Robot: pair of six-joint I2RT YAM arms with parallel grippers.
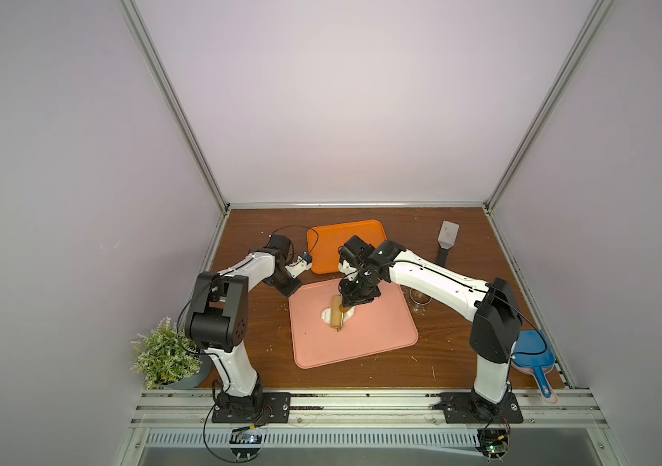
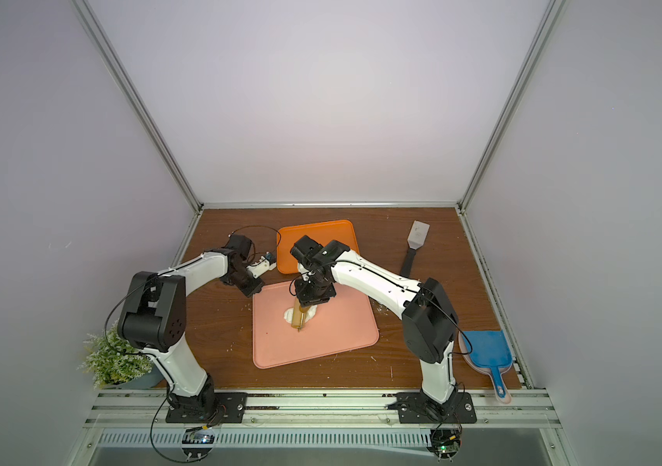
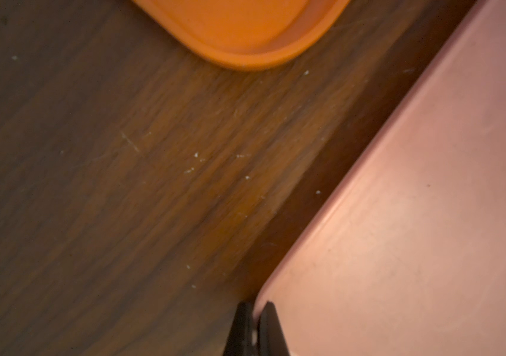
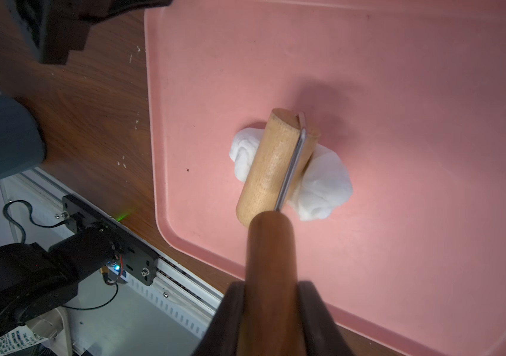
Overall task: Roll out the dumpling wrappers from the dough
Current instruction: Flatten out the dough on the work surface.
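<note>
Dough (image 4: 325, 185): one lumpy white mass, folded and uneven, not a flat disc. It sits on the pink tray (image 4: 399, 92), about mid-tray and a bit toward the far edge in both top views (image 1: 326, 313) (image 2: 312, 313).

Roller (image 4: 273, 166): the light wood barrel lies across the top of the dough and touches it, with dough sticking out on both sides. A metal bracket runs from the barrel to a dark wood handle (image 4: 270, 262).

Right gripper (image 4: 271, 296): partly open, with the fingers clamped on either side of the roller handle. It is over the far half of the pink tray in a top view (image 1: 351, 304).

Left gripper (image 3: 256, 311): jaws practically together. The tips straddle the rim of the pink tray (image 3: 430, 185) at its far-left corner, and it reads as a pinch on the rim. In a top view (image 1: 293, 288) it is at that same corner, well apart from the dough.

The pink tray (image 1: 381, 335) lies flat on the wood worktop (image 1: 442, 355), rotated slightly.

The orange tray (image 1: 321, 242) is just behind it, close but not touching, and part of it sits under the right arm's wrist. Its corner shows in the left wrist view (image 3: 245, 30).

White crumbs (image 3: 196, 155) are scattered on the worktop between the two trays.

- Far right: grey-bladed spatula (image 1: 448, 238) with a dark handle.
- Near right: blue scoop (image 1: 531, 347), partly behind the right arm.
- Near left: potted plant (image 1: 164, 355) beside the left arm base.
</note>
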